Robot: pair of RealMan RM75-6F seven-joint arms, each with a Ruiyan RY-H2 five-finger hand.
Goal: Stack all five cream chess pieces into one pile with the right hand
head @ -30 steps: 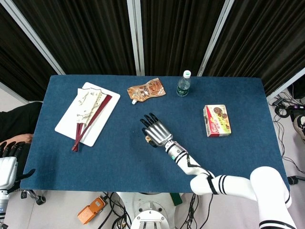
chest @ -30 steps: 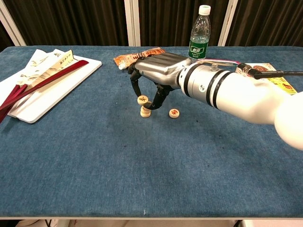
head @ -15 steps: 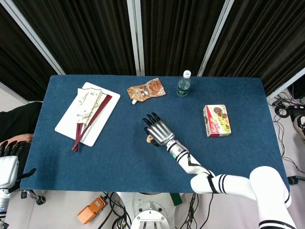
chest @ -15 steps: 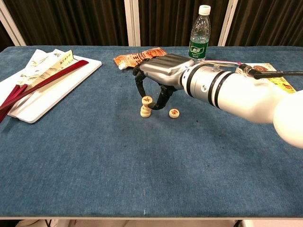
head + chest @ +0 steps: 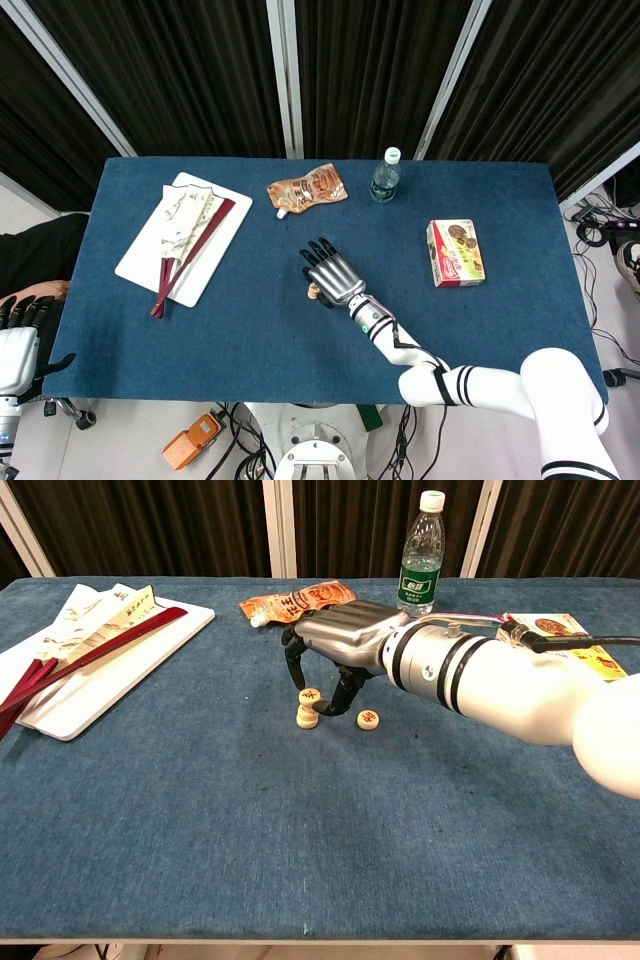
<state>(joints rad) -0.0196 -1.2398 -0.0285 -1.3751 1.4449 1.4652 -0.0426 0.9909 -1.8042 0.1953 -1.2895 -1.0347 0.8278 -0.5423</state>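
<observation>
My right hand (image 5: 340, 640) arches over the middle of the blue table (image 5: 300, 840), fingers pointing down. Its fingertips pinch a cream chess piece (image 5: 310, 696) with a dark mark on its face. That piece sits slightly tilted right on top of a short cream pile (image 5: 305, 719). One more cream piece (image 5: 368, 719) with a red mark lies flat just to the right, apart from the pile. In the head view the right hand (image 5: 332, 273) covers most of the pile, and only a cream edge (image 5: 313, 291) shows. My left hand (image 5: 15, 345) hangs just off the table's left edge, holding nothing.
A water bottle (image 5: 420, 550) and a brown snack pouch (image 5: 290, 602) stand behind the hand. A white tray (image 5: 60, 710) with a dark red folded fan lies at the far left. A biscuit box (image 5: 455, 253) is on the right. A person's arm (image 5: 30, 260) shows at the left.
The right hand carried the held piece slightly right and lowered it until it came down onto the pile. The lone piece and the left hand did not move.
</observation>
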